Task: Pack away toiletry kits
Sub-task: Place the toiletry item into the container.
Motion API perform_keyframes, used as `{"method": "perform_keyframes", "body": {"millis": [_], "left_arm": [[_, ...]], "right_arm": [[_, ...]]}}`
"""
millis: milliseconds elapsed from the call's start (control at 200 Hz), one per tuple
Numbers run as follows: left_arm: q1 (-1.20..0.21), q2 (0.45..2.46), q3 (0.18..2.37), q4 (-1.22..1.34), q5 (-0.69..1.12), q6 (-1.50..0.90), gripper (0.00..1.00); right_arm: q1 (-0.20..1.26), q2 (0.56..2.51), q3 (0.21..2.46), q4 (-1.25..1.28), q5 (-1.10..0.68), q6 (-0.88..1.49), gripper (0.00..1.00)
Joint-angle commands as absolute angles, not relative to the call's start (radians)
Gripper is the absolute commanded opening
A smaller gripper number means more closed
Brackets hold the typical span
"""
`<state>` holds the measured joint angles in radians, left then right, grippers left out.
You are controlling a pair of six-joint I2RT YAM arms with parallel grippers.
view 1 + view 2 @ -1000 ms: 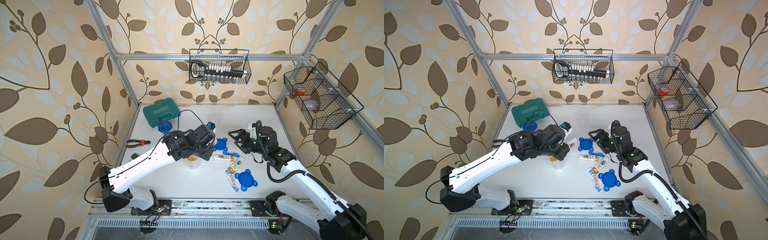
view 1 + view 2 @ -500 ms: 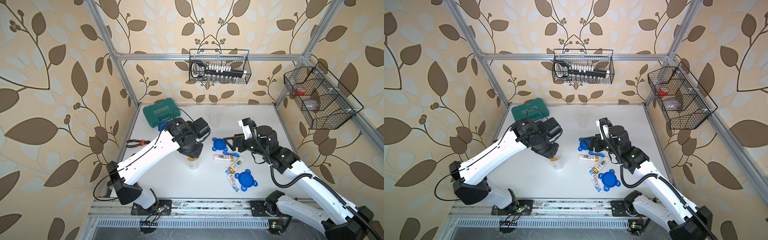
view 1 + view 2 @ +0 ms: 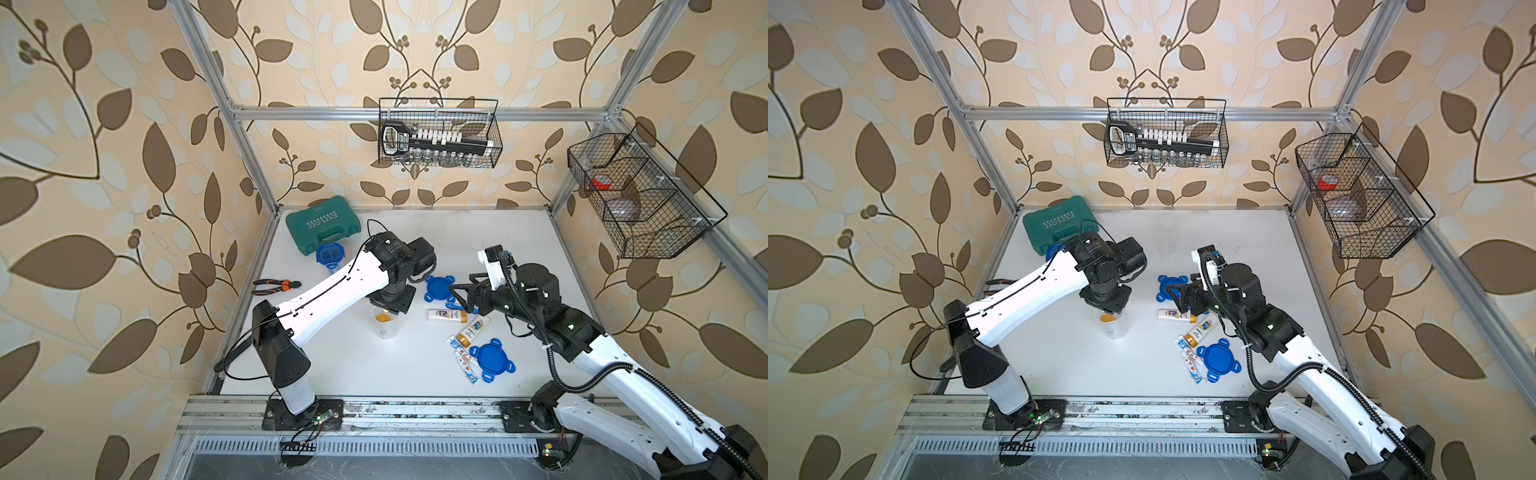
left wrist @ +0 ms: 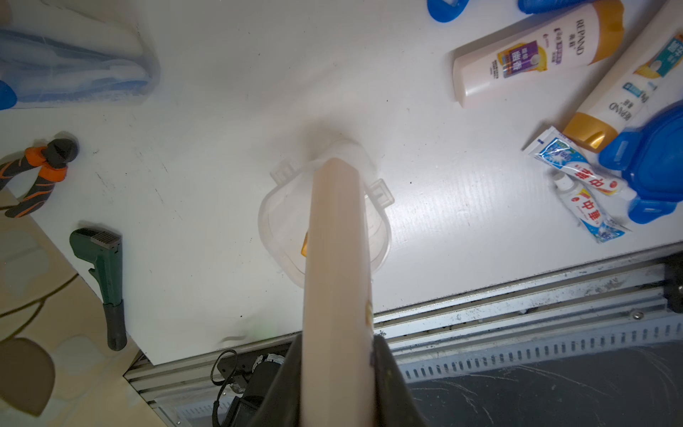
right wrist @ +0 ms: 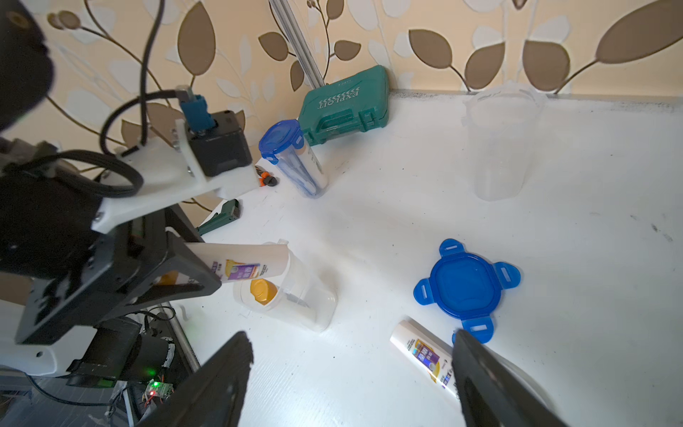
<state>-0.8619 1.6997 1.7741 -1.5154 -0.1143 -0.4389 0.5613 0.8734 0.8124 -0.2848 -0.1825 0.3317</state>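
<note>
My left gripper is shut on a white bottle. The bottle hangs nearly straight down, with its free end at the mouth of an open clear jar. A gold-capped bottle lies inside that jar. My right gripper stands open well above the table, with nothing between its fingers. Below it are a lying bottle and a blue four-tab lid. In a top view, another bottle, toothpaste tubes and a second blue lid lie near the front right.
A lidded jar with items inside stands by the green tool case. An empty clear jar stands toward the back wall. Pliers lie at the left edge. Wire baskets hang on the back wall and the right wall.
My left arm has come down and turned, pointing the bottle down at the open jar. My right gripper has turned near the blue lid and the lying bottle.
</note>
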Motion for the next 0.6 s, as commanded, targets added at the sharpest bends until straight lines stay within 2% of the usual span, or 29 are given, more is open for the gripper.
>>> {"method": "perform_keyframes", "body": {"millis": [0,390,595], "left_arm": [[-0.848,1.693,1.786,-1.699,-0.15,-0.446,0.0],[-0.835,1.639,1.681,-1.684,-0.099,-0.431,0.0],[-0.794,1.665,1.635,-1.62,-0.034,-0.375,0.0]], "right_arm": [[0.567,0.856,0.807,-0.291,-0.163,0.321,0.85],[0.566,0.886,0.798,-0.265,-0.155,0.346,0.85],[0.567,0.905,0.793,-0.285,-0.094,0.372,0.86]]}}
